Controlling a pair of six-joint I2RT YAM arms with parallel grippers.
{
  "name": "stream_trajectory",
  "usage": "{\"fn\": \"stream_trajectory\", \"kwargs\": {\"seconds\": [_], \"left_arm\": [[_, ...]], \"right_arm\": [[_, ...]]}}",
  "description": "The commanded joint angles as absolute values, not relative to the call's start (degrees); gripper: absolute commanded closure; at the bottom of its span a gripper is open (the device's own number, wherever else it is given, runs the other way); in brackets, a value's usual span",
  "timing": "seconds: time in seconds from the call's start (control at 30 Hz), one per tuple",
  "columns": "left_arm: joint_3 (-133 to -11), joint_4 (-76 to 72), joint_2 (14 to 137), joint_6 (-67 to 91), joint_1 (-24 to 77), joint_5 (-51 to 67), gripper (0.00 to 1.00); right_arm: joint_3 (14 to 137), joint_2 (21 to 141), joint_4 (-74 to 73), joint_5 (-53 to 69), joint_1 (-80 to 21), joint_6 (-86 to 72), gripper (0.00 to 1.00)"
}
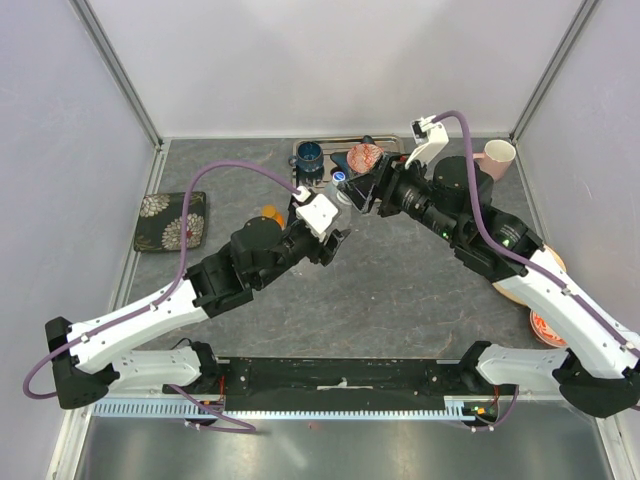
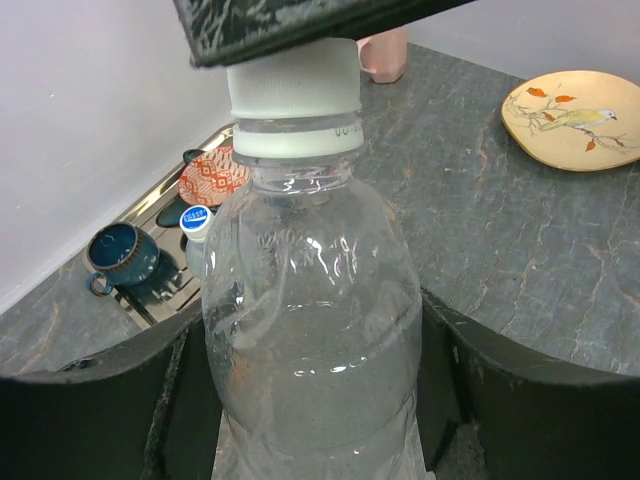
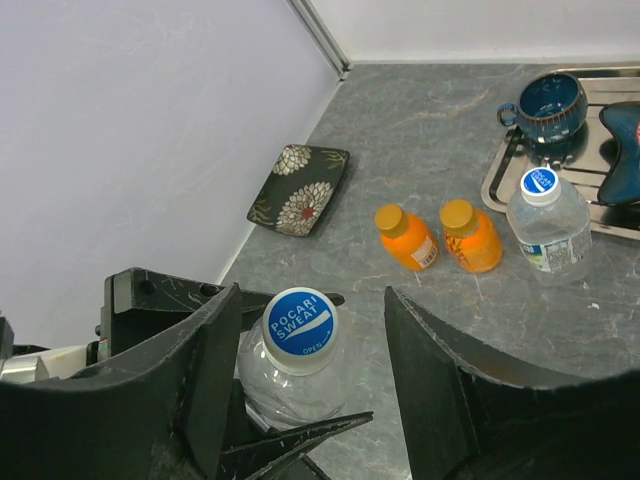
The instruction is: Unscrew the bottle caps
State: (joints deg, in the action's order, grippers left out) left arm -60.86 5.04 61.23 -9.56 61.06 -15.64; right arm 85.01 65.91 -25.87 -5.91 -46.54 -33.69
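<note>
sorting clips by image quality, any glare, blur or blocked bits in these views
Left wrist: bright highlights on the clear bottle, which fills the frame. Right wrist: sharp, the print on its blue cap is readable. Top external: even light, sharp, that bottle mostly hidden.

Tight spot: my right claw [image 3: 312, 300] straddles the blue cap [image 3: 299, 325] with thin gaps either side. My left claw [image 2: 320, 400] pinches the clear bottle [image 2: 310, 300] lower down, so no side entry there. Beyond it, two orange bottles [image 3: 405, 240] and the labelled bottle [image 3: 548, 225] stand in a row with narrow gaps between, the tray [image 3: 497, 178] right behind them. Open desk [image 1: 400, 290] in front of both arms, and between the floral plate [image 3: 300, 188] and the orange bottles. Bird plate [image 2: 570, 118] lies low on the right; pink mug [image 1: 497, 153] sits in the far right corner.
</note>
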Motion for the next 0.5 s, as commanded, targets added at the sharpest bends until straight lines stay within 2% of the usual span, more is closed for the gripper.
{"fn": "stream_trajectory", "kwargs": {"seconds": [0.0, 0.27, 0.47], "left_arm": [[-60.4, 1.5, 60.1, -12.0, 61.4, -17.4, 0.65], [-59.9, 1.2, 59.8, -12.0, 61.5, -17.3, 0.65], [-59.4, 1.0, 59.8, -11.9, 61.5, -17.1, 0.65]], "right_arm": [[84.6, 66.1, -24.5, -5.8, -46.8, -34.0, 0.36], [83.3, 66.7, -23.9, -4.7, -46.7, -34.3, 0.45], [82.9, 67.1, -23.9, -4.2, -46.8, -34.3, 0.48]]}}
